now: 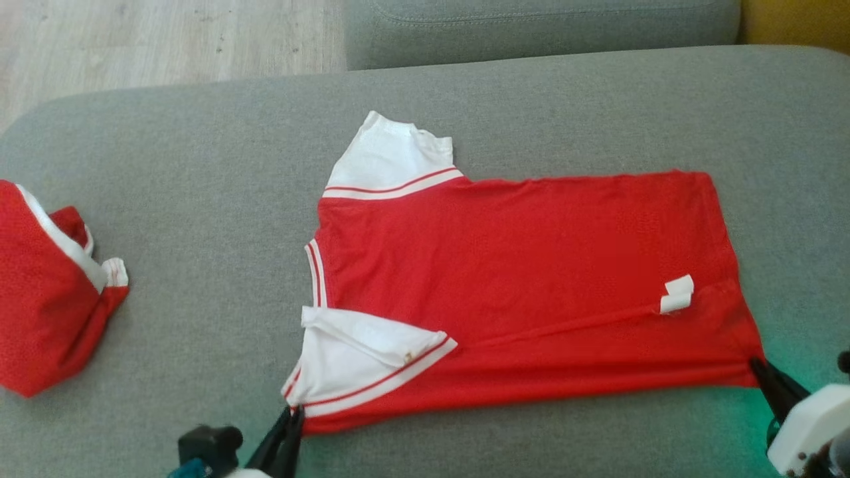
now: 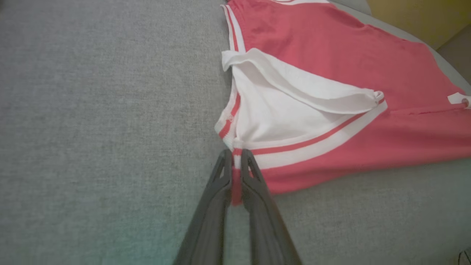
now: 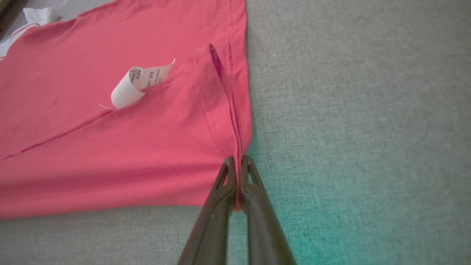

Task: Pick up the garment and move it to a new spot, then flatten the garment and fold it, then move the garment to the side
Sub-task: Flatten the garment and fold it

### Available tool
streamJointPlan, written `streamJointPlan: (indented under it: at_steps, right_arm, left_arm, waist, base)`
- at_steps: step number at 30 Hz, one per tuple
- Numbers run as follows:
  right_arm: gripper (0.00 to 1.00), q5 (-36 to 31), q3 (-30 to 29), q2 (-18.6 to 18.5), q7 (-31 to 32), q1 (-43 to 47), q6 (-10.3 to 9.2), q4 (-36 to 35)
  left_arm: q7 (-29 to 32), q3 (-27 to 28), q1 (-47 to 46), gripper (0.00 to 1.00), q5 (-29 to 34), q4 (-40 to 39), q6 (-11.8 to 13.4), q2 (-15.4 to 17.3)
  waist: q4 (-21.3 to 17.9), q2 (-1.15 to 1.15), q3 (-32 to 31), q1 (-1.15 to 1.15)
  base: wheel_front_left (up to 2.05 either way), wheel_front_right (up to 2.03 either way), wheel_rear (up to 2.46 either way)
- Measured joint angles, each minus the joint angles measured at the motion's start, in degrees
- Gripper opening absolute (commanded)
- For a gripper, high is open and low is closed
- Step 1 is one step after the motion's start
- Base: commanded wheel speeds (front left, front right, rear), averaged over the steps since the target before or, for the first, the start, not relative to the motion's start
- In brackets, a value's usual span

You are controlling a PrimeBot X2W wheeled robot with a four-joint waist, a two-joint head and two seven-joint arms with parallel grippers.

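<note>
A red shirt with white sleeves [image 1: 518,265] lies spread sideways on the grey sofa seat [image 1: 199,199], collar to the left and hem to the right. My left gripper [image 1: 292,413] is shut on the shirt's near shoulder corner, where the red cloth [image 2: 236,184] is pinched between its dark fingers [image 2: 217,184]. At the lower right, my right gripper [image 1: 757,364] is shut on the near hem corner [image 3: 238,173]. A white care label [image 3: 141,82] curls up from the cloth near the hem. The near sleeve [image 2: 294,106] is folded over on itself.
A second red and white garment [image 1: 46,292] lies bunched at the sofa's left edge. Another grey cushion [image 1: 531,26] sits beyond the seat, with pale wooden floor [image 1: 159,40] at the upper left. Bare seat lies between the two garments.
</note>
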Motion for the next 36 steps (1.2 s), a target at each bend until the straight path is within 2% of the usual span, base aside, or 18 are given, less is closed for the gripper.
streamJointPlan:
  at_steps: [1,2,3,4,5,9,13,17,20,24,26,27,29,30,36]
  right_arm:
    - [0.0,0.09,-0.76,0.35,0.34,0.63,0.0,-0.56]
    - [0.07,0.07,-1.24,0.6,0.67,1.18,0.0,-1.03]
    - [0.55,0.07,-1.71,0.89,1.29,1.59,0.0,-1.44]
    - [1.0,0.05,-2.2,1.24,1.58,2.04,0.0,-1.98]
    - [1.0,-0.02,-2.78,1.72,1.58,2.43,0.0,-2.65]
    - [1.0,-2.02,-5.37,2.65,-0.78,3.48,0.0,-6.53]
    - [1.0,-3.99,-6.38,3.89,-4.22,3.44,0.0,-12.12]
    - [1.0,-5.45,-6.1,5.94,-5.49,3.12,0.0,-16.21]
    - [1.0,-6.89,-4.92,6.72,-5.84,2.07,0.0,-18.02]
    - [1.0,-7.87,-2.34,7.56,-6.58,-2.94,0.0,-19.82]
    - [1.0,-8.33,-1.42,7.56,-7.02,-5.56,0.0,-20.45]
    - [1.0,-8.48,-0.99,7.56,-7.13,-7.36,0.0,-20.56]
    - [1.0,-9.03,-0.43,7.54,-7.22,-8.08,0.0,-20.58]
    - [1.0,-9.03,-0.43,7.54,-7.22,-8.08,0.0,-20.58]
    - [1.0,-9.01,1.85,8.03,-8.04,-10.35,0.0,-20.11]
  left_arm:
    - [0.32,-0.35,0.23,0.05,0.0,0.01,0.0,0.0]
    - [0.88,-0.59,0.29,0.27,0.0,0.01,-0.02,0.01]
    - [1.18,-0.68,0.27,0.47,0.0,0.02,-0.03,0.03]
    - [1.49,-0.7,0.24,0.77,-0.01,0.04,-0.09,0.05]
    - [1.64,-0.79,0.25,1.0,-0.05,0.05,-0.38,0.15]
    - [2.11,-0.8,0.12,1.0,-1.08,-0.24,-1.85,0.4]
    - [3.59,0.12,-1.87,1.0,-1.93,-2.36,-3.39,2.68]
    - [7.21,1.3,-12.21,1.0,0.65,-3.63,-5.24,6.45]
    - [11.23,1.8,-23.64,1.0,0.76,-3.49,-8.48,7.03]
    - [18.91,1.64,-37.74,1.0,0.99,1.82,-13.82,7.69]
    - [21.46,1.52,-43.78,1.0,1.19,5.34,-15.52,7.93]
    - [23.09,0.81,-50.04,1.0,3.35,9.05,-16.59,8.22]
    - [24.91,0.37,-55.83,1.0,3.91,13.11,-17.1,7.91]
    - [24.91,0.37,-55.83,1.0,3.91,13.11,-17.1,7.91]
    - [30.47,-1.1,-65.23,1.0,3.68,24.59,-18.24,5.58]
  waist:
    - [0.0,0.0,-0.12,0.0]
    - [-0.03,0.0,-0.24,0.0]
    - [-0.04,0.0,-0.38,0.0]
    - [-0.05,0.0,-0.54,0.0]
    - [-0.09,0.0,-0.71,0.0]
    - [-0.33,0.0,-1.15,0.0]
    - [-0.81,0.0,-0.9,0.0]
    - [-1.04,0.0,0.86,0.0]
    - [-1.47,0.0,3.07,0.01]
    - [-2.88,0.0,7.14,0.02]
    - [-3.87,0.0,9.37,0.02]
    - [-5.05,0.0,11.61,0.03]
    - [-6.26,0.0,13.8,0.03]
    - [-6.26,0.0,13.8,0.03]
    - [-10.19,0.0,19.54,0.02]
  base:
    - [0.0,0.0,0.0]
    - [0.0,0.0,0.0]
    - [0.0,0.0,0.0]
    - [0.0,0.0,0.0]
    - [0.0,0.0,0.0]
    - [0.0,0.0,0.0]
    - [0.0,0.0,0.0]
    - [0.0,0.0,0.0]
    - [0.0,0.0,0.0]
    - [0.0,0.0,0.0]
    - [0.0,0.0,0.0]
    - [0.0,0.0,0.0]
    - [0.0,0.0,0.0]
    - [0.0,0.0,0.0]
    - [0.0,0.0,0.0]
